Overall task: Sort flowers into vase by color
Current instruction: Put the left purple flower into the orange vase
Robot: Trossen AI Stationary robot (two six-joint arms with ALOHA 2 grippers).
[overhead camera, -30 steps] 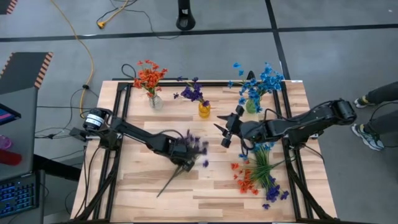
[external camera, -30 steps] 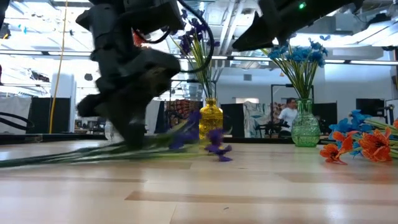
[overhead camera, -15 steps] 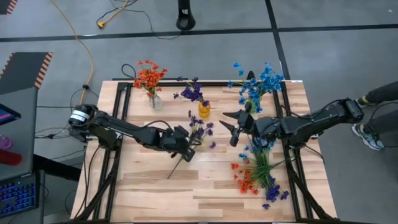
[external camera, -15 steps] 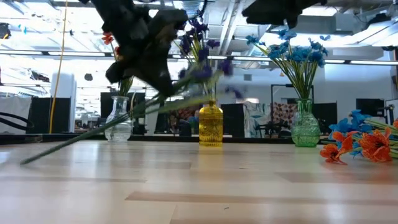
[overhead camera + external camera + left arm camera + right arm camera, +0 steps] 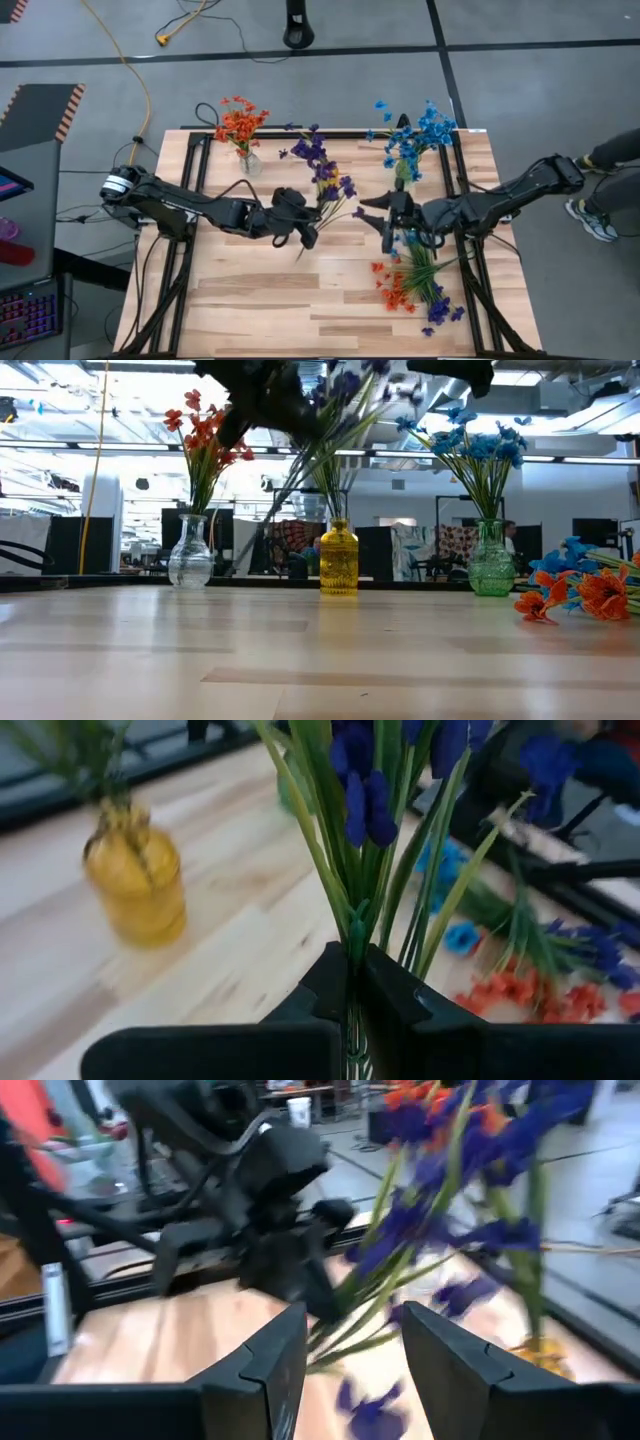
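My left gripper (image 5: 352, 982) is pinched tight on the green stem of a purple sprig (image 5: 335, 190), up off the worktop near its middle. From my fingers the stem runs up and away toward the far edge, the blossoms leading and the bare cut end trailing back toward the near edge, so the long axis is tilted, not upright. The yellow vase (image 5: 328, 177), which already holds purple flowers, stands just beyond my grip on the far side, nearer to me than the clear vase (image 5: 250, 163) with orange-red ones at the far left or the green vase (image 5: 403, 170) with blue ones at the far right. As I judge it, the stem must be swung upright and its cut end brought over the yellow neck before I lower it. My right gripper (image 5: 385, 220) waits spread and empty just across from the sprig, by the loose pile of flowers (image 5: 415, 285) lying toward the near right corner.
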